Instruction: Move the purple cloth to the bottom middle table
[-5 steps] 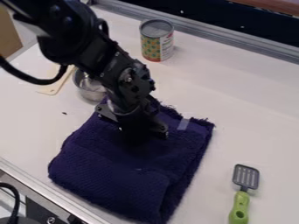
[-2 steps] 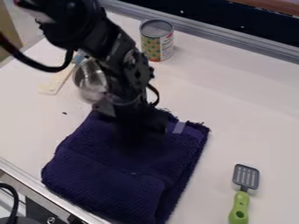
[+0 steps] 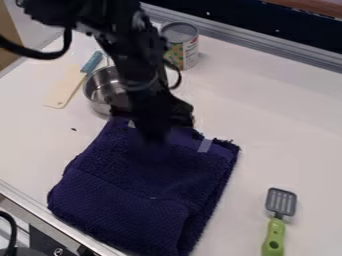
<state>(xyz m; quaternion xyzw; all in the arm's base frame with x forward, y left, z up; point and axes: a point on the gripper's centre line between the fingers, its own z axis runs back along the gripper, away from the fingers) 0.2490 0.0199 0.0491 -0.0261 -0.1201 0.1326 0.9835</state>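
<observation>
Count one purple cloth (image 3: 123,200), reaching to the lower-left edge of the surface (image 3: 287,120), and on it one pale tag (image 3: 205,145). Count one can (image 3: 180,47) by the upper edge, one round metal vessel (image 3: 103,90) and one slotted spatula (image 3: 281,202) with one green handle (image 3: 273,237), toward the lower-right corner. Towards the upper-left corner, add one flat cream piece (image 3: 65,90) and one blue piece (image 3: 92,62) at its end (hard to say whether joined, so listed apart). Add one dark speck (image 3: 73,129) and, over the cloth, one black gripper (image 3: 155,136) on one black arm (image 3: 127,50).
</observation>
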